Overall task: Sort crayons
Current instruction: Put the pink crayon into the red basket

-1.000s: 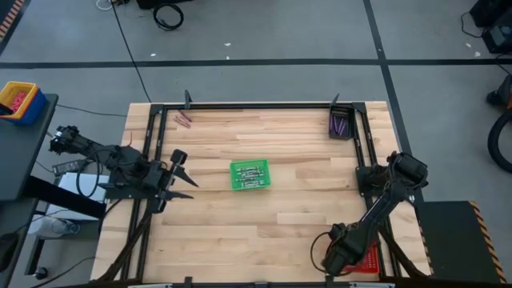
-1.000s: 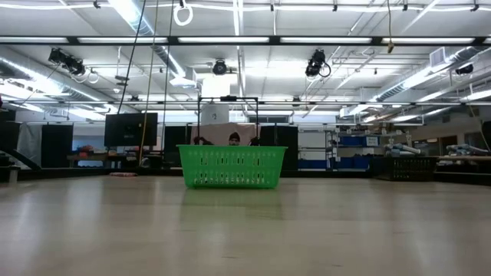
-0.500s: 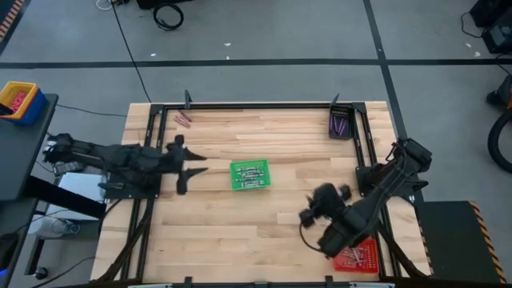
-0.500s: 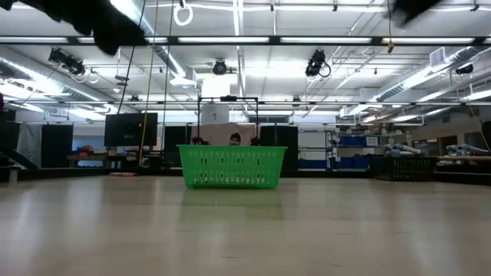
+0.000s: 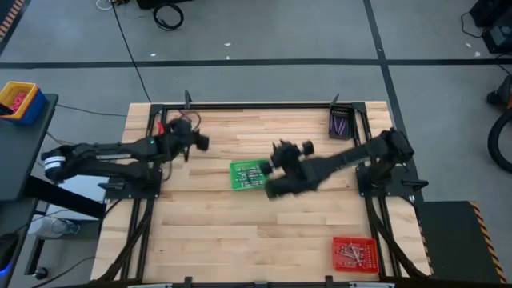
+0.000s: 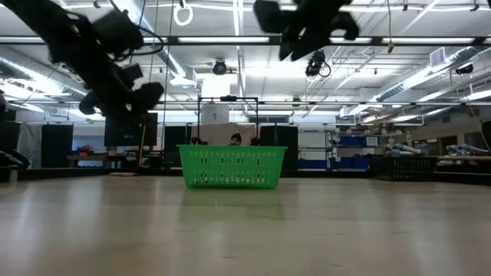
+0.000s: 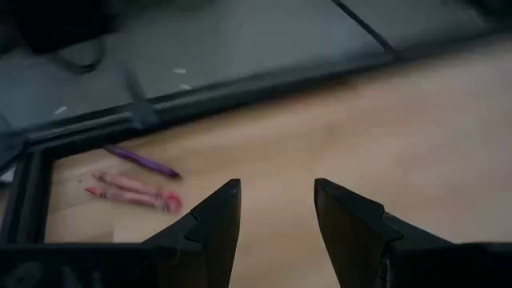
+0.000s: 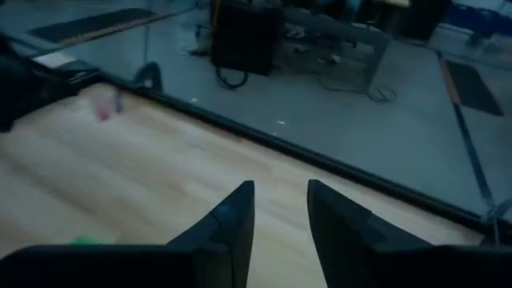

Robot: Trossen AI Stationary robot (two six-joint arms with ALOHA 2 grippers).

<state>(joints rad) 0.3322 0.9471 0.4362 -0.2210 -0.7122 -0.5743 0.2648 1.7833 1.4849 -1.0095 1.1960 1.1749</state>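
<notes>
Three loose crayons, one purple (image 7: pixel 144 162) and two pink (image 7: pixel 132 190), lie flat on the wood near the table's far left corner (image 5: pixel 182 120). My left gripper (image 7: pixel 276 196) hangs open just short of them (image 5: pixel 194 140), nothing between its fingers. My right gripper (image 8: pixel 280 196) is open and empty above the table's middle (image 5: pixel 280 152), at the right side of the green tray (image 5: pixel 250 174), which holds pale crayons. Purple crayons lie in the dark tray (image 5: pixel 340 124), and more crayons lie in the red tray (image 5: pixel 354 254).
A black frame (image 5: pixel 256 105) runs along the table's far edge and both sides. In the low view the green tray (image 6: pixel 232 166) stands mid-table with both arms high above it. Bare wood lies between the trays. A blue and yellow bin (image 5: pixel 18 100) sits off the table's left.
My left gripper has swung toward the far edge, come lower and turned to face the loose crayons. My right gripper has risen from the red tray at the near right corner and swept toward the table's middle, uncovering that tray.
</notes>
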